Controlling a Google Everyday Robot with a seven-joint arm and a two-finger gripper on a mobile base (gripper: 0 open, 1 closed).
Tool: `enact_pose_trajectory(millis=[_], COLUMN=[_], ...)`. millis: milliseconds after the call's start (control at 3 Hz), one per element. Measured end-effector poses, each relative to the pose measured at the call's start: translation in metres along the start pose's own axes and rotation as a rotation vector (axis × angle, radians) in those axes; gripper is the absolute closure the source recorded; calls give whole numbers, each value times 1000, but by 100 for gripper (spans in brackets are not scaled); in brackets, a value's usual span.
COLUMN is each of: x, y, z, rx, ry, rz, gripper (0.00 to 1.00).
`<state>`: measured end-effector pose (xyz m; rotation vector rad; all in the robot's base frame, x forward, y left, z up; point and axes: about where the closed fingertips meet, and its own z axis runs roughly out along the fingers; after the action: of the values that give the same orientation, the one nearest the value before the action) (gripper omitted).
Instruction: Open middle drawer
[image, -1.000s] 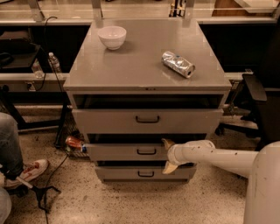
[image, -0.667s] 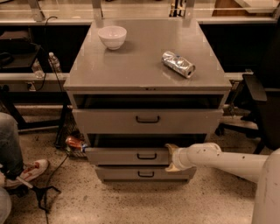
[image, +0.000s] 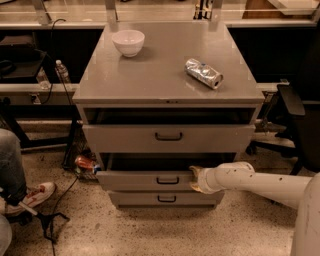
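A grey metal cabinet with three drawers is seen in the middle of the frame, standing on a speckled floor. On its flat top surface a white bowl is set toward the upper left, and a silvery can lies on its side toward the right, well apart from the bowl.

The top drawer, the tallest front, stands slightly out, with a dark gap shown above it. The middle drawer is found below it, in the lower centre of the frame; it stands partly out, so that a dark opening is seen behind its top edge and its front sits forward of the bottom drawer. Its small dark handle is seen at the centre of the front, untouched.

The end effector is placed against the right part of the middle drawer's front, to the right of the handle. Its two pale fingertips are seen at the front; whether the front is gripped between them cannot be told. The white arm is extended in from the lower right.

At the left edge a jeans-clad leg and a shoe are seen, and a red can lies on the floor beside the cabinet.
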<state>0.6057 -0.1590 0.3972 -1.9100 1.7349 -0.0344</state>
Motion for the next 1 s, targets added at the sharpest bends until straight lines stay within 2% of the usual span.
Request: enact_pose_trajectory(millis=[333, 667, 1000], x=[-1, -2, -2], y=[-2, -2, -2], z=[-3, -5, -5], rx=[0, 0, 0], ry=[0, 0, 0], rz=[0, 0, 0], gripper=[100, 100, 81])
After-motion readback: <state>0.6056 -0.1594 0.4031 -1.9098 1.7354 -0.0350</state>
